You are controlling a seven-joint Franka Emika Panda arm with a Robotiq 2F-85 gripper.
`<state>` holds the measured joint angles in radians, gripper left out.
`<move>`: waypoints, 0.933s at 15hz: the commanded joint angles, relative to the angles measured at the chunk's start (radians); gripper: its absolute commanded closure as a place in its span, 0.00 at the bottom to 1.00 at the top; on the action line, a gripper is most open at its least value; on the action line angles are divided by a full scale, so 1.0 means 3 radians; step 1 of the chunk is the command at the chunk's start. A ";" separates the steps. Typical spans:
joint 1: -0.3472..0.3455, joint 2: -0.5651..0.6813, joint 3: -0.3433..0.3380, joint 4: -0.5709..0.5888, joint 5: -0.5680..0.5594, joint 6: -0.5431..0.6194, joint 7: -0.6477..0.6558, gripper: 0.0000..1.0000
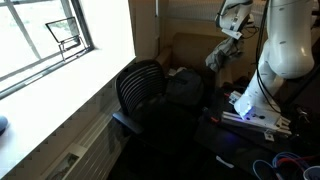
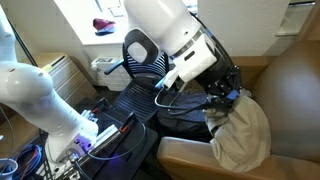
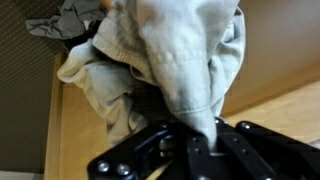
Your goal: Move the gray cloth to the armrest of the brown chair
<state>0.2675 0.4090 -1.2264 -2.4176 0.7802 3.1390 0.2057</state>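
The gray cloth (image 2: 245, 135) hangs bunched from my gripper (image 2: 220, 100) in an exterior view, just above the brown chair's armrest (image 2: 215, 155). In the wrist view the cloth (image 3: 180, 60) fills the upper frame and a fold of it is pinched between my gripper's fingers (image 3: 203, 140). The brown surface (image 3: 275, 100) lies behind the cloth. In the other exterior view my gripper (image 1: 233, 36) holds the cloth (image 1: 215, 58) at the far side, by the brown chair (image 1: 190, 50).
A black mesh office chair (image 1: 145, 85) stands between the window sill (image 1: 60, 95) and the brown chair; it also shows in an exterior view (image 2: 140, 50). The robot base (image 1: 255, 105) with cables sits on a black stand. A dark bag (image 1: 185, 85) lies beside the chair.
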 commanded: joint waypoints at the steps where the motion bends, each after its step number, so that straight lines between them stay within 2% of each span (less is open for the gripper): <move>1: -0.0250 0.0108 -0.0032 0.0467 0.0137 -0.0127 0.0317 0.99; 2: -0.0432 0.0232 0.0047 0.0701 0.0145 -0.0202 0.0459 0.99; 3: -0.0674 0.0256 0.0206 0.0862 -0.0029 -0.0151 0.0752 0.99; 5: -0.1096 0.0609 0.0499 0.1279 0.0040 -0.0169 0.1184 0.99; 6: -0.1197 0.0861 0.0531 0.1374 0.0037 -0.0257 0.1480 0.99; 7: -0.0897 0.0321 0.0366 0.1044 0.0001 -0.0132 0.1030 0.70; 8: -0.0983 0.0446 0.0410 0.1123 -0.0001 -0.0152 0.1113 0.94; 11: -0.0940 0.0472 0.0389 0.1110 0.0002 -0.0140 0.1112 0.74; 12: -0.0921 0.0454 0.0377 0.1110 0.0002 -0.0140 0.1111 0.45; 14: -0.0913 0.0560 0.0332 0.1124 0.0019 -0.0022 0.1161 0.42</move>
<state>-0.0087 0.5447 -1.1137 -2.0841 0.7807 3.1032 0.5388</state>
